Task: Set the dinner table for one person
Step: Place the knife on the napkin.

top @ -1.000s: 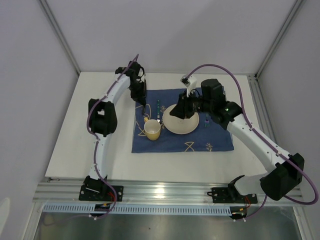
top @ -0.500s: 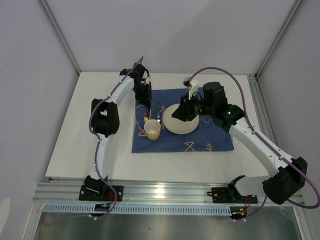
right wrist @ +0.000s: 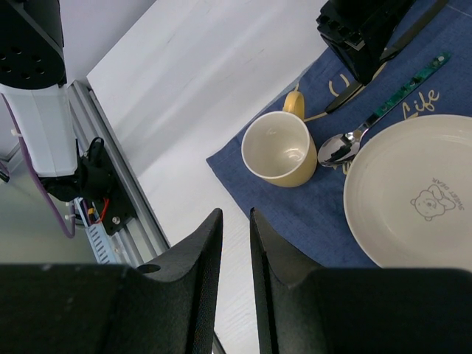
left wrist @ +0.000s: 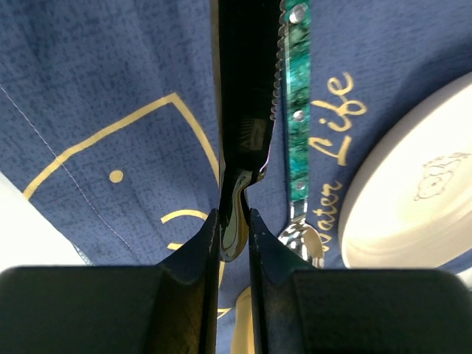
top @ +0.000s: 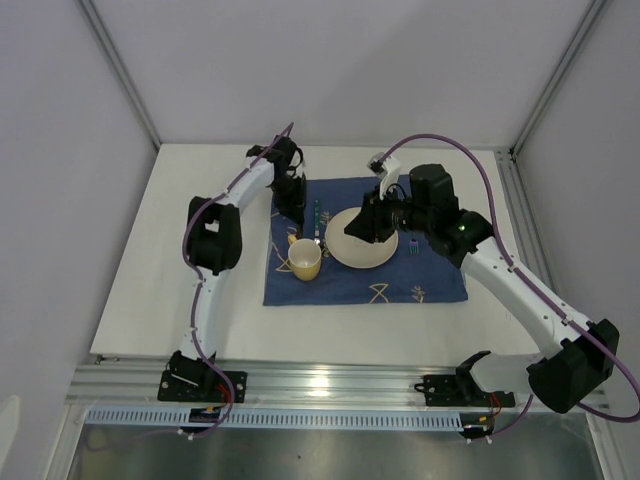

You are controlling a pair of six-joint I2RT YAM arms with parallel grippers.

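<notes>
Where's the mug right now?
In the top view, the mug stands on the left part of the blue cloth. It is just left of the plate, with the spoon close behind it.

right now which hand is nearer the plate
Right. The right hand hovers over the plate's left part; the left hand grips a knife on the cloth, left of the plate beyond the spoon.
</notes>
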